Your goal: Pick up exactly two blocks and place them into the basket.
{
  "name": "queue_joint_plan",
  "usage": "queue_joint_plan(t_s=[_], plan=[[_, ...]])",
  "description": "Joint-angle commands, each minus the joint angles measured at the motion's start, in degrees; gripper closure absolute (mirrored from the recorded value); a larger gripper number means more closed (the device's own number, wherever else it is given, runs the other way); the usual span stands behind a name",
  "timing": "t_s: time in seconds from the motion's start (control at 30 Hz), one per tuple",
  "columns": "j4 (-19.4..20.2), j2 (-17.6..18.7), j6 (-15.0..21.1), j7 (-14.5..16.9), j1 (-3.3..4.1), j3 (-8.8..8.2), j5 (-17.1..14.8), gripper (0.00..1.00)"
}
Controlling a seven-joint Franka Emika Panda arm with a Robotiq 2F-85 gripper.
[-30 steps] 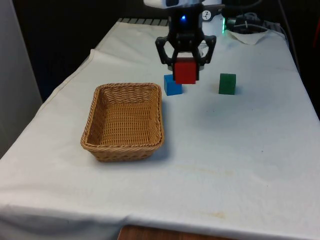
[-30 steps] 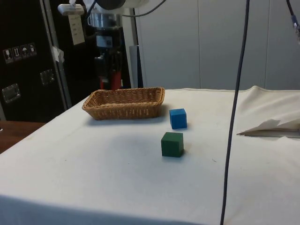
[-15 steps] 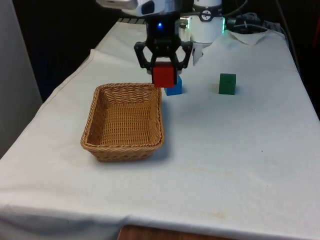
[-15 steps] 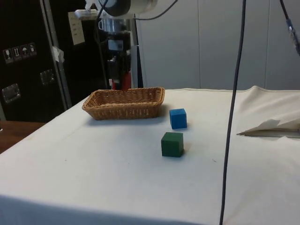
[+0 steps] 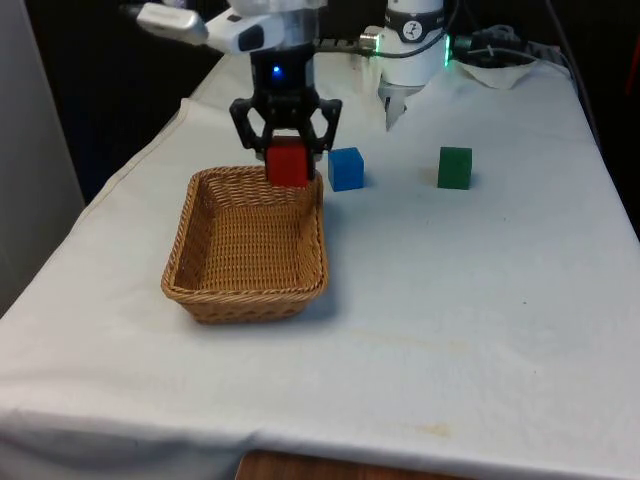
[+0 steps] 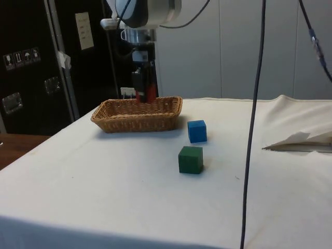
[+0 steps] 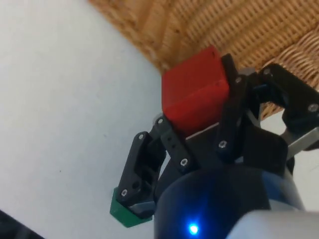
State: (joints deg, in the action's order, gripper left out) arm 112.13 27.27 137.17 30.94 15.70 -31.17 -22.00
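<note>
Across the white table (image 5: 480,300), our gripper (image 5: 286,160) clamped the red block (image 5: 288,163) above the basket's (image 5: 200,285) twelve o'clock rim, release presumably next.

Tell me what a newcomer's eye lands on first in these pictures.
First, the red block clamped in the black tool, held over the far rim of the wicker basket. Next, the two loose cubes on the white cloth: a blue block just beyond the basket's far corner, and a green block further toward the front view's right.
</note>
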Motion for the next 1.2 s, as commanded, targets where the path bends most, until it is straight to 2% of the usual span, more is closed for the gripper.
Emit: queue_joint_plan(t_s=[0.0, 0.03, 0.27, 0.3, 0.33, 0.57, 0.6, 0.63, 0.73, 0.8, 0.83, 0.87, 0.9, 0.93, 0.97, 1.0, 1.07, 1.1, 1.17], plan=[[-0.1, 0.3, 0.1, 0.7, -0.06, -0.29, -0.4, 0.99], [-0.3, 0.8, 0.3, 1.8, -0.92, 0.00, -1.1, 0.99], [-1.1, 3.6, 0.7, 6.9, -1.38, -2.06, -4.8, 0.99], [-1.0, 3.3, 0.1, 6.0, -0.63, -2.64, -4.0, 0.99], [-1.2, 4.0, 0.8, 7.5, -1.43, -2.23, -5.4, 0.99], [-1.4, 7.6, 2.3, 12.9, -1.72, -2.98, -11.2, 0.99], [-1.1, 7.3, 2.0, 12.3, -1.03, -3.61, -10.7, 0.99], [-1.5, 8.0, 2.5, 13.5, -1.72, -3.04, -11.9, 0.99], [-2.1, 9.6, 2.6, 15.3, -1.72, -3.50, -14.3, 0.99], [-2.3, 10.1, 2.6, 16.0, -1.72, -3.67, -15.1, 0.90], [-2.5, 10.5, 2.5, 16.4, -1.66, -3.78, -15.6, 0.73], [-2.6, 10.7, 2.5, 16.5, -1.72, -3.84, -15.8, 0.63], [-2.3, 10.7, 2.4, 16.1, -1.32, -4.18, -15.4, 0.53], [-2.6, 10.8, 2.5, 16.6, -1.72, -3.84, -15.9, 0.53], [-2.6, 10.8, 2.5, 16.7, -1.78, -3.84, -16.0, 0.43], [-2.6, 10.9, 2.5, 16.8, -1.78, -3.84, -16.2, 0.28], [-2.6, 11.0, 2.5, 16.9, -1.78, -3.84, -16.3, 0.09], [-2.6, 11.0, 2.5, 17.0, -1.78, -3.84, -16.4, 0.02], [-2.7, 11.1, 2.5, 17.1, -1.83, -3.84, -16.5, 0.00]])
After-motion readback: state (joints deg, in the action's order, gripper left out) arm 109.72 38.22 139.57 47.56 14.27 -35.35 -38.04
